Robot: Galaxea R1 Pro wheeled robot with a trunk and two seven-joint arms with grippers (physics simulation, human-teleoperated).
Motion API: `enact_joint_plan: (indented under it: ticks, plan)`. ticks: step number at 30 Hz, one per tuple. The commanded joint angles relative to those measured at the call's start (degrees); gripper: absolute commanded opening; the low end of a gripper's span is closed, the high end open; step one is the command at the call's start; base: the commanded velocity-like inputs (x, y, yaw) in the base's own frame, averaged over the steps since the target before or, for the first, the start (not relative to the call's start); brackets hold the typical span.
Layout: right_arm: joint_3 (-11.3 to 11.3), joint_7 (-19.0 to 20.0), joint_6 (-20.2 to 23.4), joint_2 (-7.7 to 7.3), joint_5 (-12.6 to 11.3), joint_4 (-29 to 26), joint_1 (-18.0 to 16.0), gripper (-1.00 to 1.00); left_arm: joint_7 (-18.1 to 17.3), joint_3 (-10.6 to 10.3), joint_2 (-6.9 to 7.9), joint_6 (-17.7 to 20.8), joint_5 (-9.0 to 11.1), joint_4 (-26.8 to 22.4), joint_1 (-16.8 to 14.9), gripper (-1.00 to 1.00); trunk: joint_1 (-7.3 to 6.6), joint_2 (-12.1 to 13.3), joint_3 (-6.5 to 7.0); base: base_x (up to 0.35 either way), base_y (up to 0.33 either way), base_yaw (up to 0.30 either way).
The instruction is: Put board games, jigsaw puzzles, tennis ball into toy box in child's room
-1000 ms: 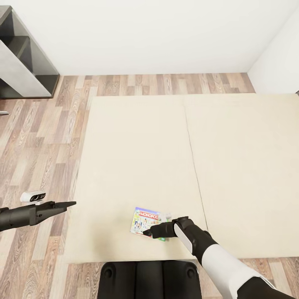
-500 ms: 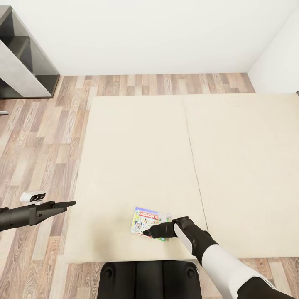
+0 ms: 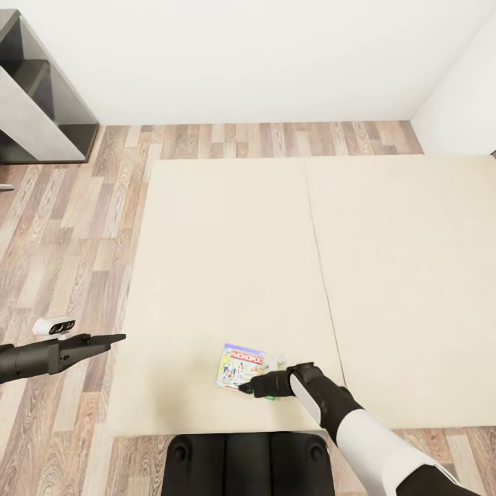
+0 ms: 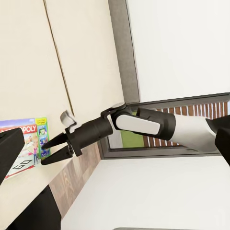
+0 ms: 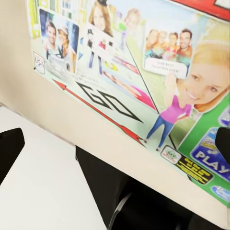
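The right gripper [image 3: 245, 388], jaws spread, has slipped slightly back along the white-green Monopoly board game box [image 3: 239, 366] lying near the cream bed's [image 3: 227, 262] front edge, ungrasped.

My right arm [image 3: 358, 430] is a glossy white shell over the forearm, turning to matte black at the wrist, with a white panel near the right gripper [image 3: 242, 388], which has slim black tapered fingers. My left arm [image 3: 34, 356] is dark grey, ending in the pointed left gripper [image 3: 118, 337]. My black base [image 3: 246, 463] shows rounded segments.
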Motion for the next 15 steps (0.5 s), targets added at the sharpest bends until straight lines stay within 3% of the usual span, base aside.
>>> enact_joint_plan:
  ticks: [1,15]
  plan:
    - [0.1,0.0,0.0,-0.06,-0.1,-0.1,0.0,1.00,-0.2,0.0,0.03,0.6,0.0,0.0,0.0,1.00,0.03,-0.1,-0.06,0.000,0.000,0.000]
    - [-0.2,0.1,-2.4,-0.71,-0.3,-1.2,0.2,1.00,-0.2,0.6,0.03,0.6,0.0,0.1,0.0,1.00,0.03,-0.1,-0.06,0.000,0.000,0.000]
